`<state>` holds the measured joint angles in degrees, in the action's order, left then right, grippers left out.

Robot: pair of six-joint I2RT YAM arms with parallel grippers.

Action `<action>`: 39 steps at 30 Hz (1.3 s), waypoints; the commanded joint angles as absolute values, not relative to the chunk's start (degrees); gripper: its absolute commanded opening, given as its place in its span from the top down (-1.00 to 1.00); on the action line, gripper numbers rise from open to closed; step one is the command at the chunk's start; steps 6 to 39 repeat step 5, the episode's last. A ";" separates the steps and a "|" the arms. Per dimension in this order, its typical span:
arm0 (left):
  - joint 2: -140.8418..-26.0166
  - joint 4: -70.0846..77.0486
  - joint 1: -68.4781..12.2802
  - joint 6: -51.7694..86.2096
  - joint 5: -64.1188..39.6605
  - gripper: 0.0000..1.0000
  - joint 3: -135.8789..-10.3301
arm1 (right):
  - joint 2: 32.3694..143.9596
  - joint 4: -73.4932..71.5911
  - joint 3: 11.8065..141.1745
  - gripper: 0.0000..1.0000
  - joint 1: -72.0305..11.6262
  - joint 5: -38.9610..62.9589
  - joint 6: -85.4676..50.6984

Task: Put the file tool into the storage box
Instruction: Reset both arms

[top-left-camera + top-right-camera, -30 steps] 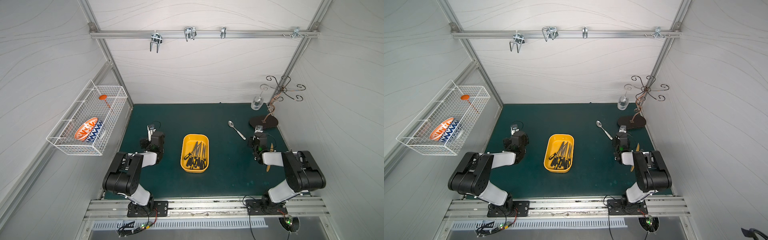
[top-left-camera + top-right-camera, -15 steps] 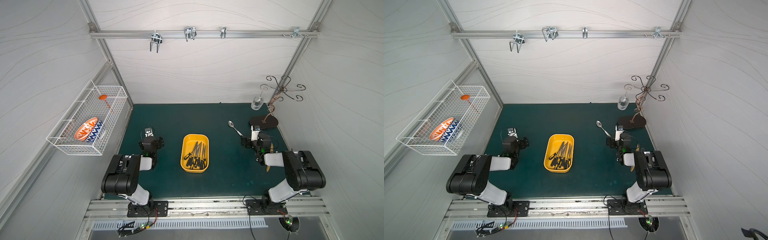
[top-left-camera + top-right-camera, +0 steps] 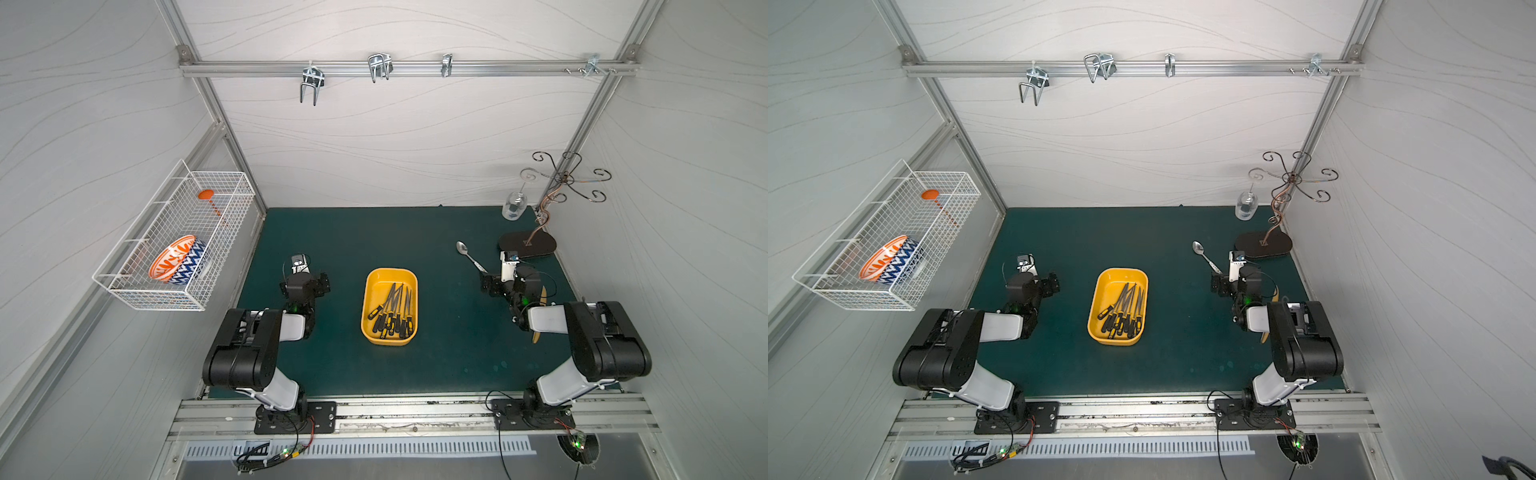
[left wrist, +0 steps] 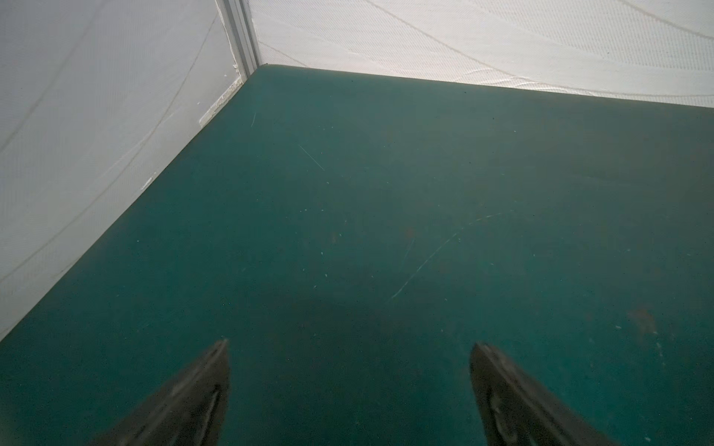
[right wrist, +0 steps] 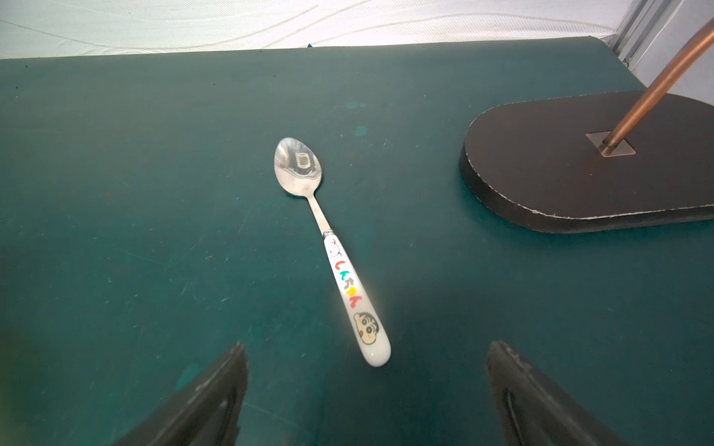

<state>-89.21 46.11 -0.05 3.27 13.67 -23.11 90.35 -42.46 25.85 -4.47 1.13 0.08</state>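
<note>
Where the file tools sit: black-handled metal file tools (image 3: 392, 309) lie bunched inside the shallow yellow plastic rectangular storage box (image 3: 390, 276), mid dark green tabletop (image 3: 449, 357), between the two arms in both top views.
Left claw (image 4: 349, 343): spread wide, empty, over bare tabletop near the wall corner.
Right claw (image 5: 367, 343): spread wide, empty.
Spoon: steel spoon with white printed handle (image 5: 345, 285) lies flat on the tabletop, handle end between the right fingers, touching neither.
Stand: dark oval stand base (image 5: 560, 173) near the spoon, apart.

Spoon (image 5: 335, 266) before wide-apart tool (image 5: 369, 347)
</note>
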 commanded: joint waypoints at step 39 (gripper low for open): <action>-89.38 48.17 -0.34 2.71 12.89 -0.99 -24.36 | 90.06 -43.68 26.28 -0.98 -4.21 1.62 0.69</action>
